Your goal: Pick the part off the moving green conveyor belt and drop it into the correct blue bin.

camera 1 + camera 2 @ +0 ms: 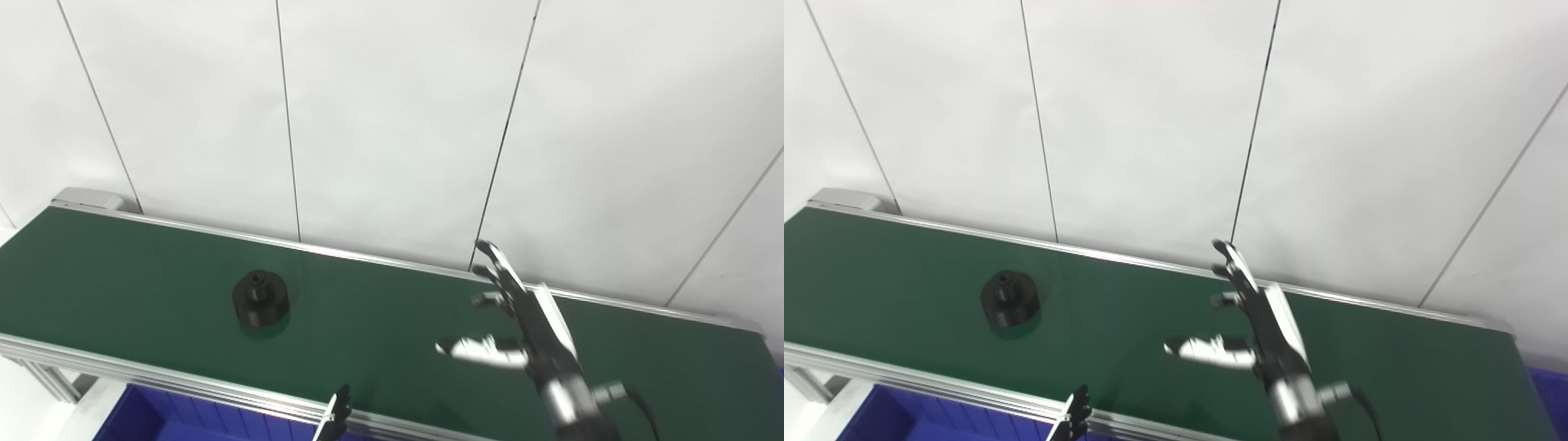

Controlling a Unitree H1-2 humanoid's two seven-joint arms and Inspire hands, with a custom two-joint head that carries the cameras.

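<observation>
**Part approaching, right hand waiting over the belt**

Nearest the camera, only the fingertips of the left hand poke up at the belt's near rail, above a blue bin; whether they are spread or curled I cannot tell. The right hand hovers over the green conveyor belt toward its right end, fingers spread, thumb out, holding nothing. The black round part sits on the belt, well apart to the left. The pick is not yet made; next, the hand likely must meet the part and close around it.
</observation>
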